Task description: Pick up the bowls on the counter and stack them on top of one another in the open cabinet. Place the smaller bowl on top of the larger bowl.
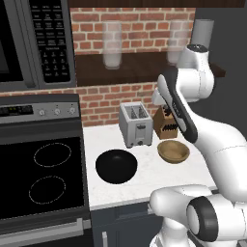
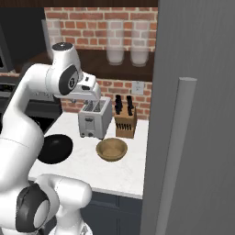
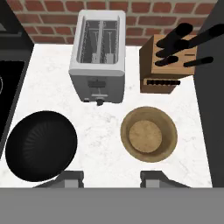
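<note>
A: Kitchen tabletop (image 1: 144, 181), seen from above & both sides. What's shown w/ the bowls?

B: Black bowl (image 3: 41, 145) is seen resting on the white tabletop at the edge next to the stovetop (image 1: 41, 176), in front & to the stove side of the toaster (image 3: 98, 57). Wooden bowl (image 3: 148, 134) is set upright on the tabletop, in front of the knife block (image 3: 168, 65), well apart from the black bowl. Both are shown empty.

A: And the fingers?

B: Fingers (image 3: 111, 179) are held above the tabletop, over the gap between the two bowls; tips are seen spread apart w/ nothing between them. Neither bowl is touched.

A: The shelf?

B: Dark wooden shelf (image 1: 140, 70) is pictured against the brick wall (image 1: 135, 24), above the toaster. Three clear glass jars (image 2: 123, 46) are stood on it, side by side. No bowl is placed there yet.

A: Anything else nearby?

B: Microwave (image 1: 36, 41) is mounted over the stovetop, left of the shelf. A tall grey panel (image 2: 197, 114) is seen at the right end of the tabletop in the right base view, just beside the knife block. Arm (image 1: 193, 116) is raised over the tabletop's near edge.
</note>
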